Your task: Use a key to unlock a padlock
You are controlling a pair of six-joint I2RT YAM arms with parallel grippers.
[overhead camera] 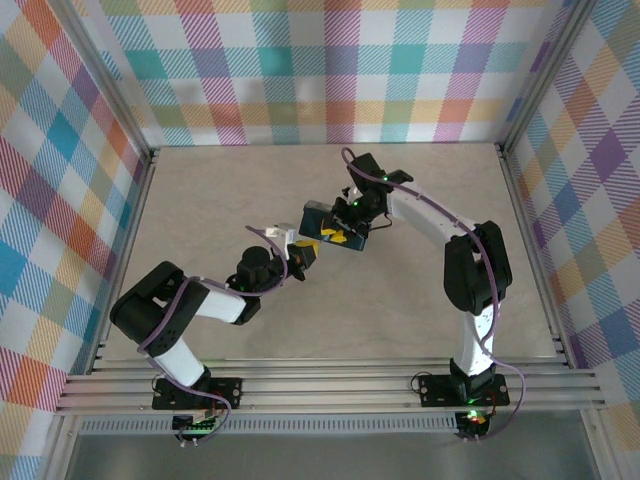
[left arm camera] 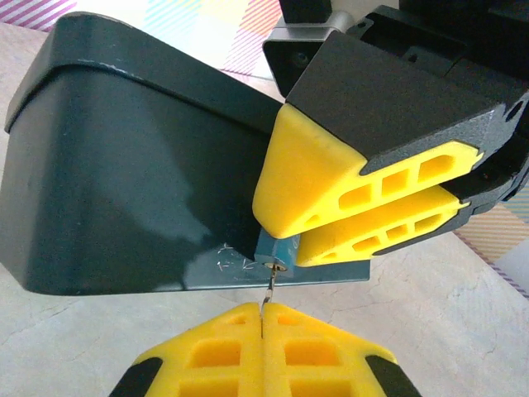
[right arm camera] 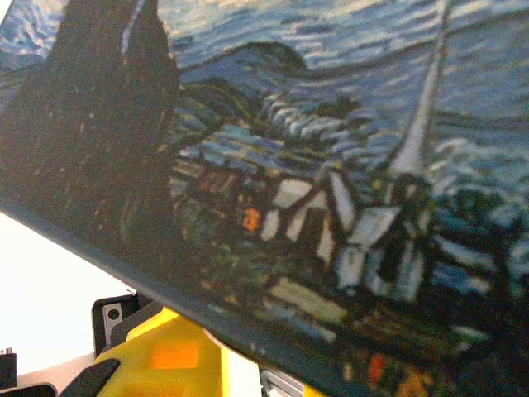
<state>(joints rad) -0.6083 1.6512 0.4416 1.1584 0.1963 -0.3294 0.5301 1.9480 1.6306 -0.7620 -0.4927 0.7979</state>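
between the left fingers [left arm camera: 215, 354], the key [left arm camera: 266, 296] touches the padlock [left arm camera: 124, 182].

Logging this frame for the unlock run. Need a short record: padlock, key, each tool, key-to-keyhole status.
padlock: small blue block with a keyhole, between the right fingers
right tool: shut on padlock, clamping its body
key: thin metal sliver, upright, pinched at its lower end
left tool: shut on key, directly below padlock's lower edge
keyhole: key tip meets it; insertion depth cannot be told
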